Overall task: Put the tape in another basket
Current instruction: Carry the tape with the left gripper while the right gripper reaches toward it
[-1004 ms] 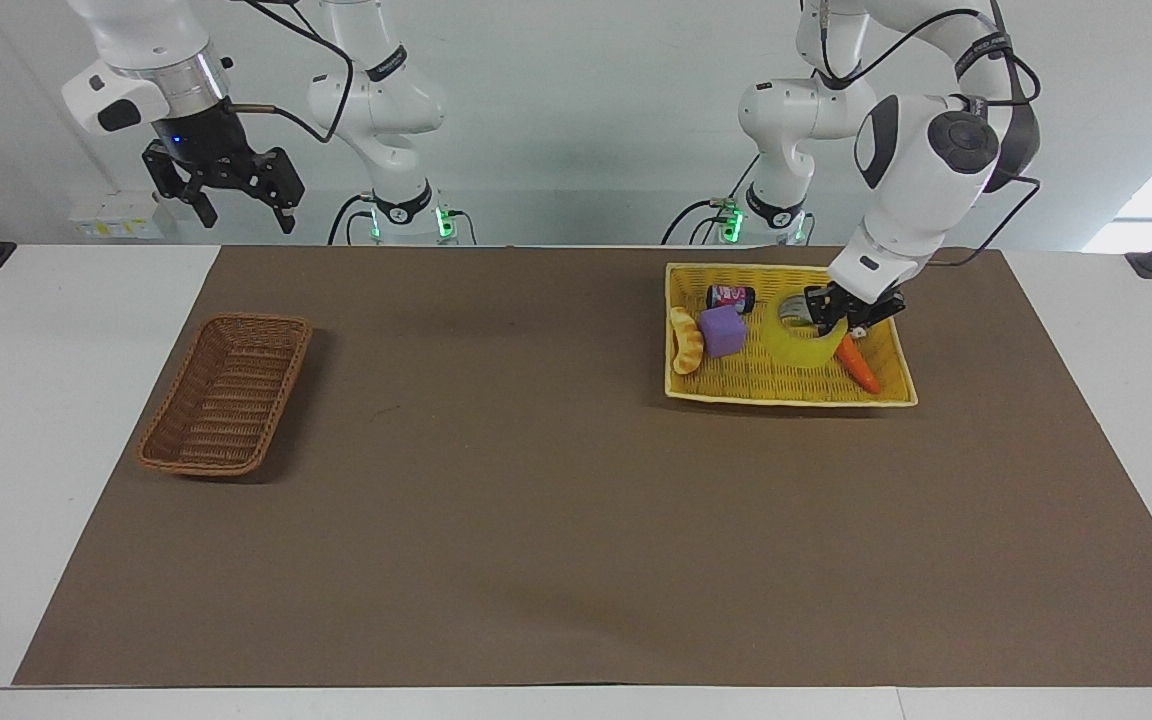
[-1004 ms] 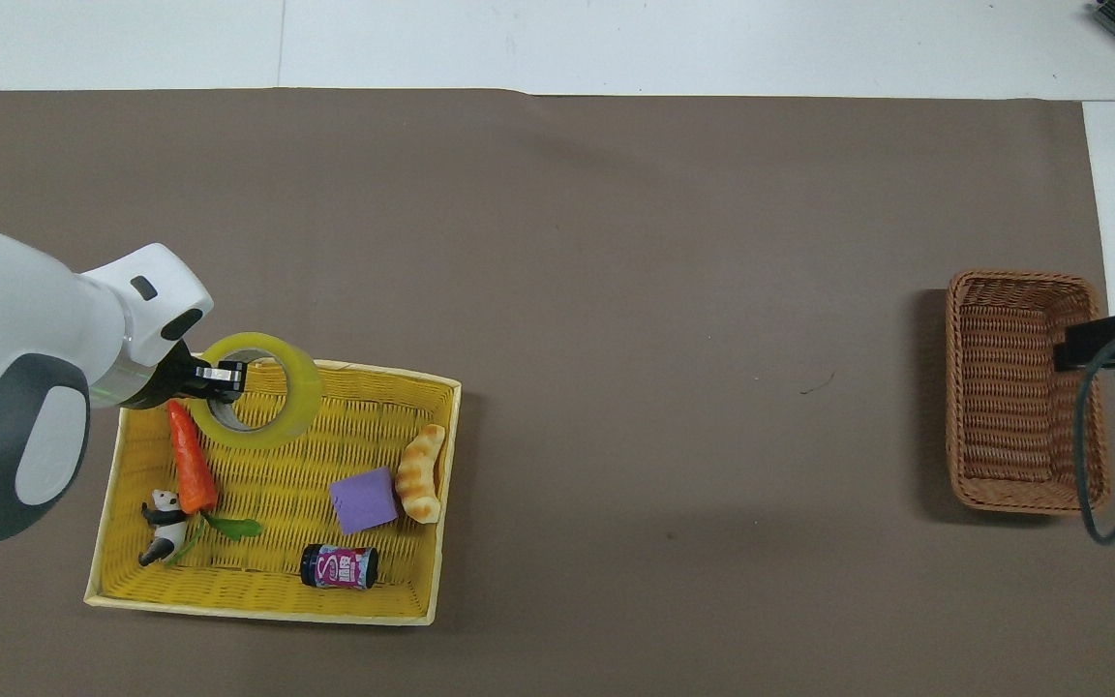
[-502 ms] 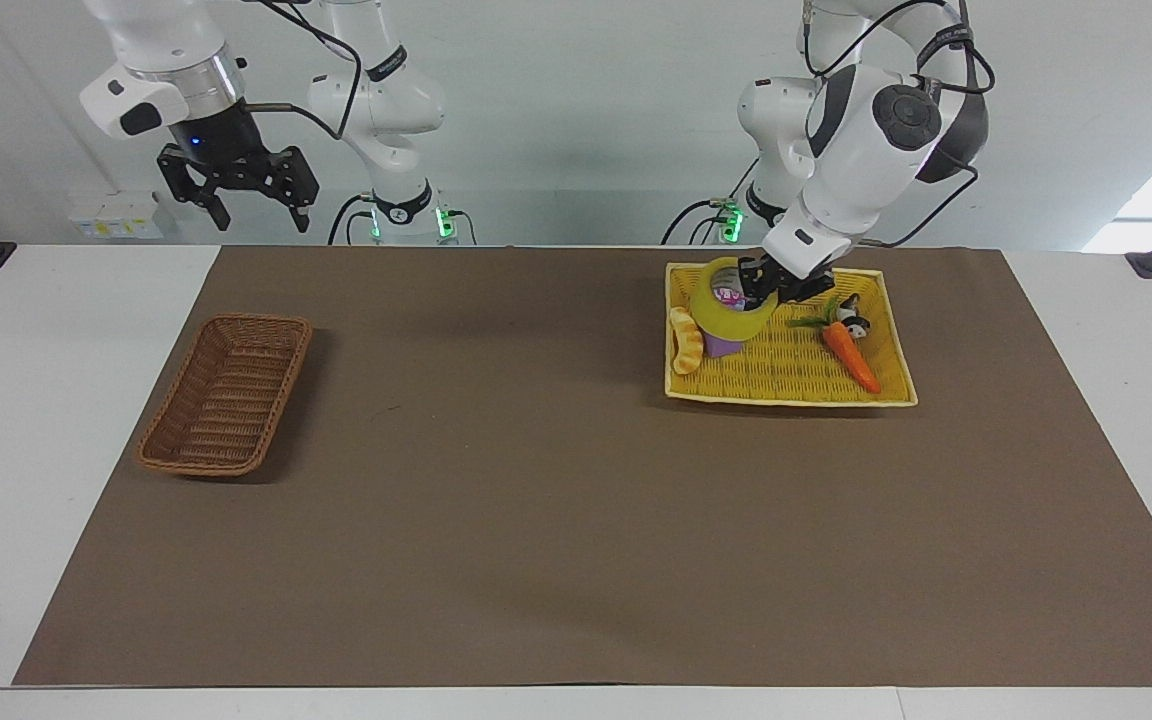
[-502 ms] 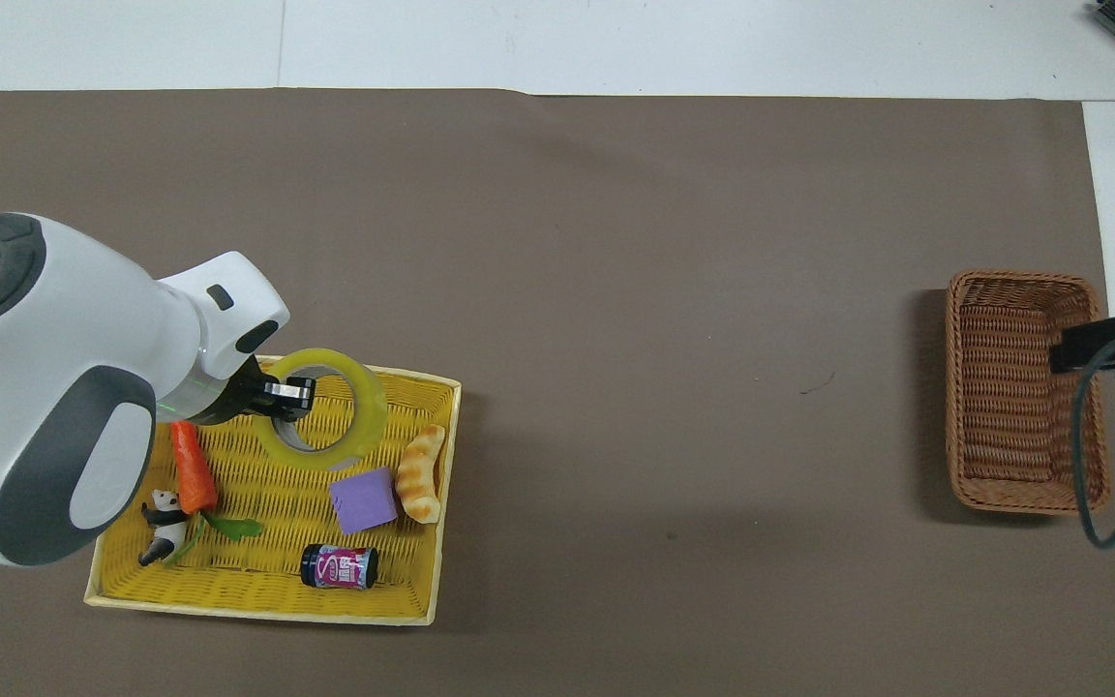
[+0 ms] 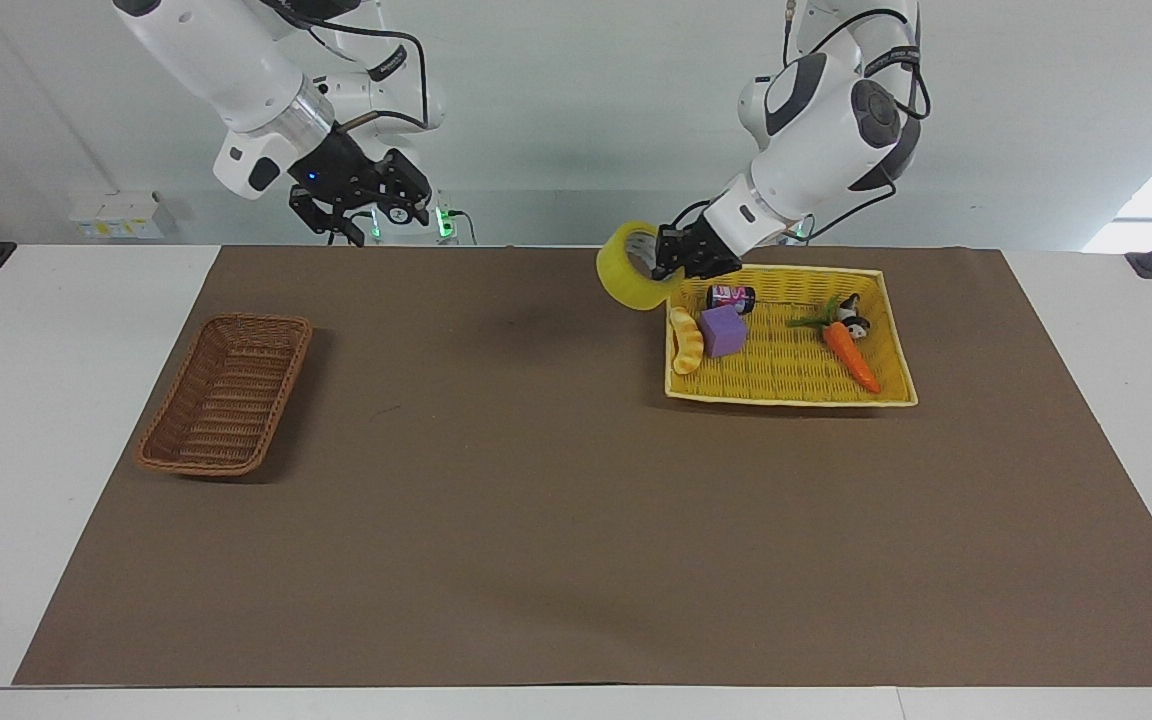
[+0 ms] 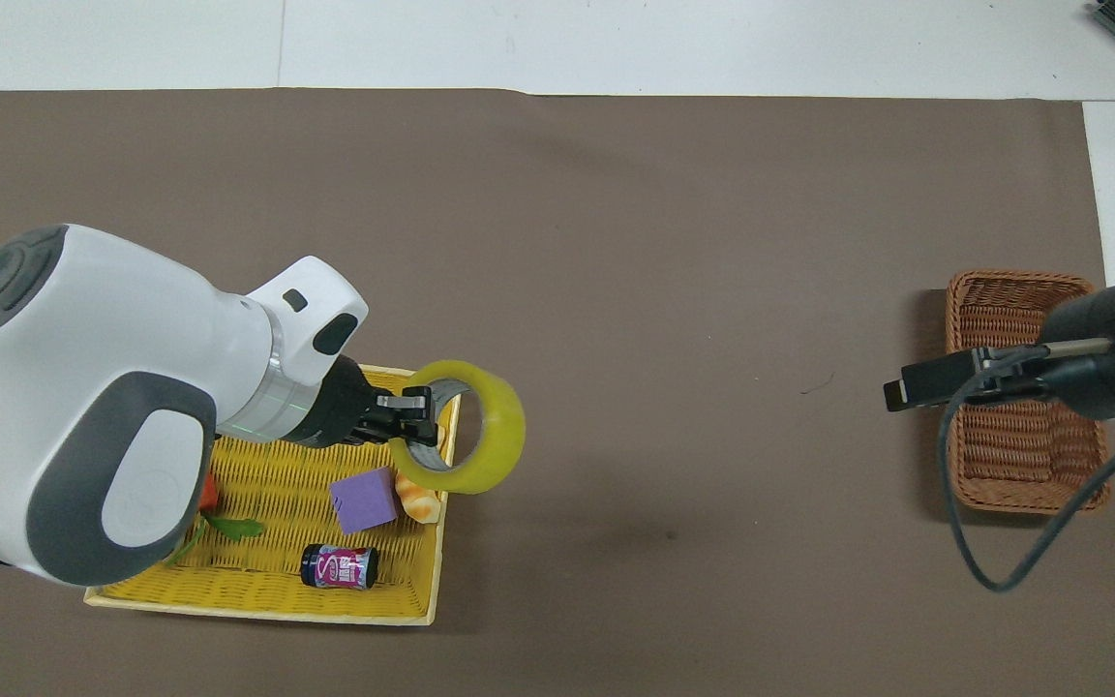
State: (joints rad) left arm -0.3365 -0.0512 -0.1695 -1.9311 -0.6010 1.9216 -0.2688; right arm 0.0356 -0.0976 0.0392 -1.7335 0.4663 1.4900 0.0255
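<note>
tape (image 5: 629, 279): translucent yellow roll, pale core

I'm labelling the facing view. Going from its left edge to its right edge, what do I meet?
brown basket → right gripper, open, in the air → tape, held up by the left gripper → bread → purple cube → carrot, the last three in the yellow basket.

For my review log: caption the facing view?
Left gripper carries tape off yellow basket; right gripper open, aloft.
</note>
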